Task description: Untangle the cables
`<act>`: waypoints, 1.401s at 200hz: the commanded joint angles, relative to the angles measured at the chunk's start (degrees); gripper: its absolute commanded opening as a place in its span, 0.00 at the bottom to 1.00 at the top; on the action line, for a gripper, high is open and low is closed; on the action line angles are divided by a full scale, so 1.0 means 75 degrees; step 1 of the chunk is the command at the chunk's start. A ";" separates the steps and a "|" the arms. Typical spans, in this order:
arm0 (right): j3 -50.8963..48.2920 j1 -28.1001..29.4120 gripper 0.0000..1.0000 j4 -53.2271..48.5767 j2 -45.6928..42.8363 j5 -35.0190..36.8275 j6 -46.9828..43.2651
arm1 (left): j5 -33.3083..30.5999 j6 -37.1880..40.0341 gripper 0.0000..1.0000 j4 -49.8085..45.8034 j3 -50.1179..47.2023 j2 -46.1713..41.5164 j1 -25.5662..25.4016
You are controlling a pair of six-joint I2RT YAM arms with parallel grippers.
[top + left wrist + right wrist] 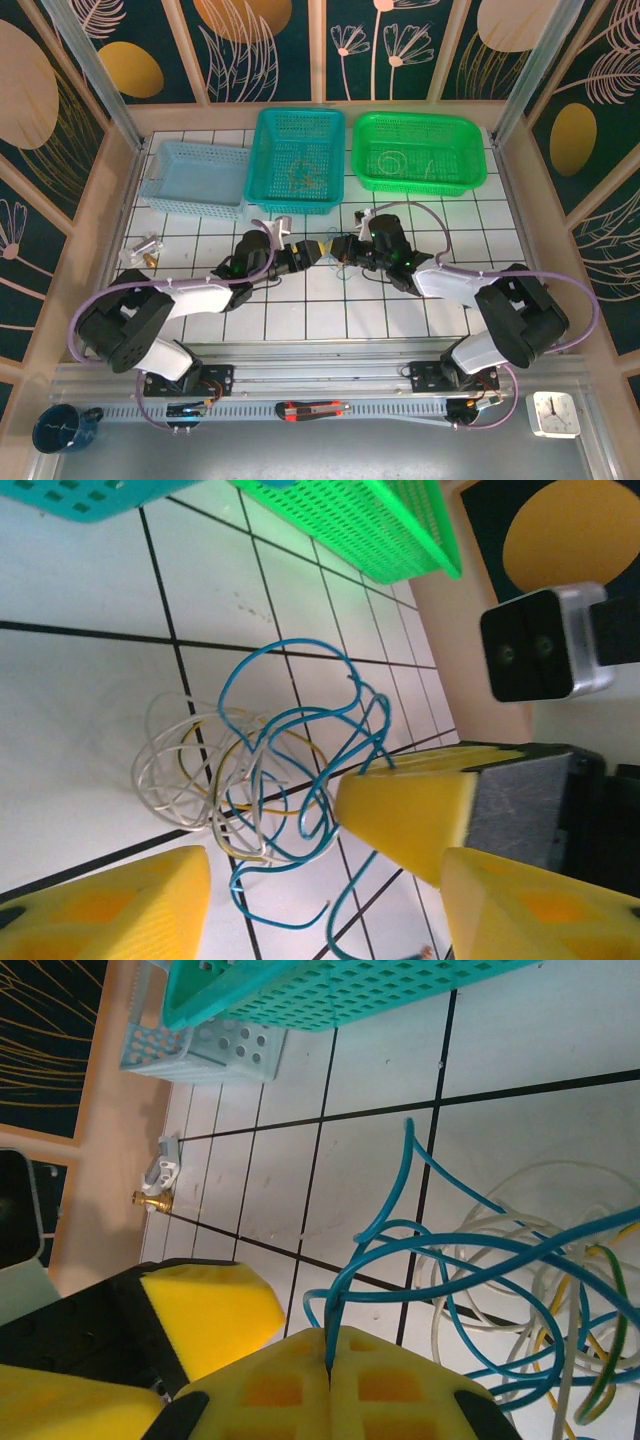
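The cables (250,770) lie as a small tangle of blue, white and yellow wires on the white tiled table. My right gripper (328,1345) is shut on a strand of the blue cable (480,1250), which rises out of its yellow pads. In the left wrist view, those pads (405,815) show with the blue wire running into them. My left gripper (325,885) is open, its yellow fingers (110,905) spread to either side of the tangle's lower blue loops. In the top view the left gripper (306,253) and right gripper (341,250) face each other tip to tip at the table's middle.
Three baskets stand along the back: light blue (195,180), teal (297,160) and green (418,150), the last two with some wire inside. A small brass fitting (148,250) lies at the left. A box cutter (310,408), clock (553,413) and mug (60,428) sit at the near edge.
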 commanded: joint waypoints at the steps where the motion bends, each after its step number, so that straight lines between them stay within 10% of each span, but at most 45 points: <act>1: -0.0123 -0.0061 0.00 0.0229 -0.0213 -0.0127 0.0102 | 0.0038 -0.0041 0.59 0.0487 0.0237 0.0157 -0.0078; 154: -0.0268 -0.0060 0.00 0.0340 -0.0298 -0.0124 0.0165 | 0.0026 -0.0004 0.03 0.0582 0.0355 0.0405 -0.0175; 205: -0.0317 -0.0106 0.00 0.0341 -0.0320 -0.0065 0.0161 | -0.0029 -0.0005 0.38 0.0558 0.0267 0.0154 -0.0181; 280: -0.0333 -0.0119 0.00 0.0342 -0.0344 -0.0077 0.0146 | -0.0150 -0.0246 0.43 0.0774 -0.0172 -0.0150 -0.0203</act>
